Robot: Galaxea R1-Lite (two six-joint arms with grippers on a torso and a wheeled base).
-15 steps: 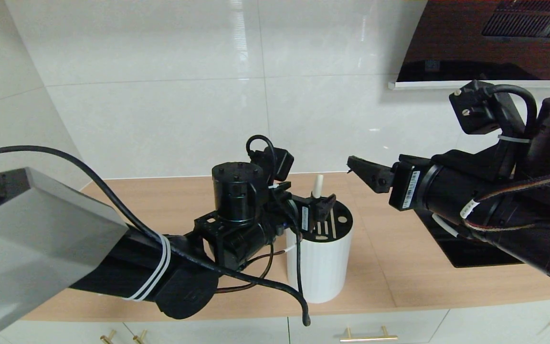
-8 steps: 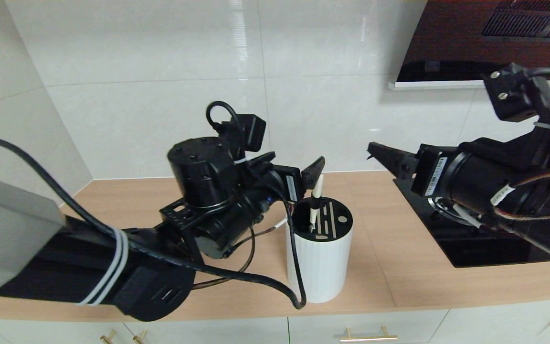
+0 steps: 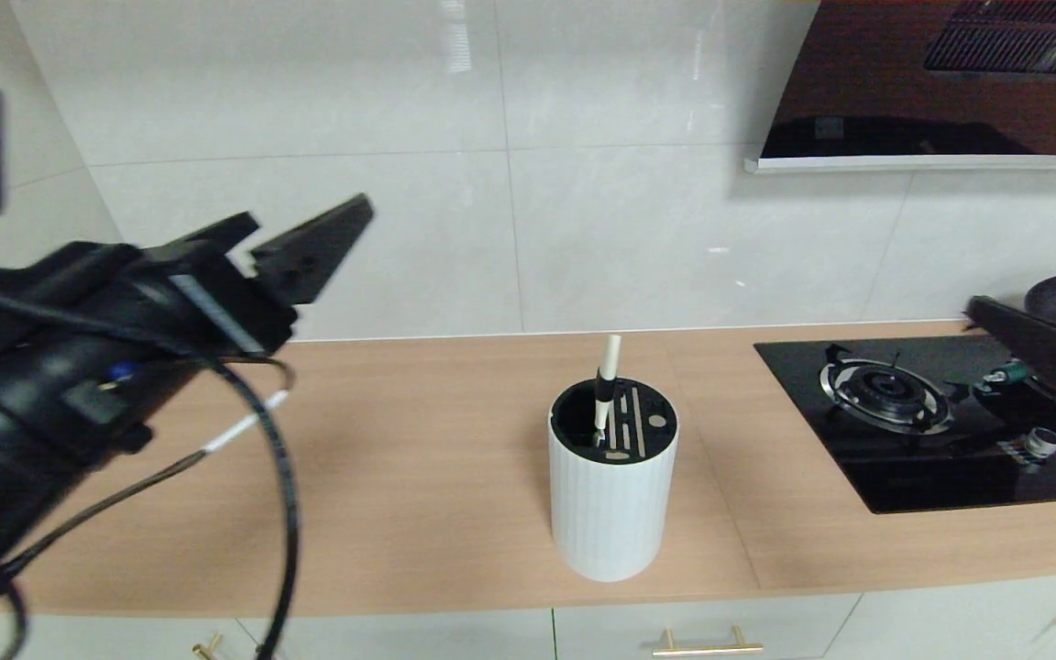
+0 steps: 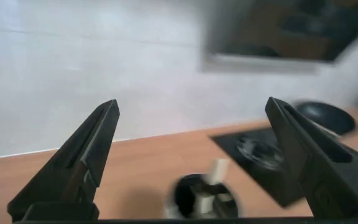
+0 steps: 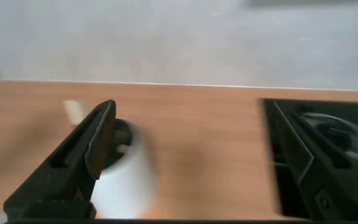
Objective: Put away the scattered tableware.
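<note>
A white ribbed utensil holder (image 3: 613, 500) with a black slotted top stands near the front of the wooden counter (image 3: 418, 449). A utensil with a white handle (image 3: 609, 367) stands upright in one of its slots. My left gripper (image 3: 308, 213) hangs open and empty, high and well to the left of the holder. My right gripper (image 3: 1028, 307) is open and empty at the far right, above the stove. In the left wrist view, the holder (image 4: 201, 199) lies beyond the open left gripper (image 4: 192, 104). The right wrist view has the holder (image 5: 126, 168) behind one finger of the open right gripper (image 5: 190, 109).
A black gas stove (image 3: 904, 431) is set into the counter on the right, with a dark pan (image 3: 1055, 293) at its back. A range hood (image 3: 940, 82) hangs above it. Tiled wall runs behind. Drawers with brass handles (image 3: 708, 642) sit below the counter edge.
My left gripper moved clear of the white-handled utensil, which stays in the holder, and pulled up and away to the left. My right arm drew back to the right.
</note>
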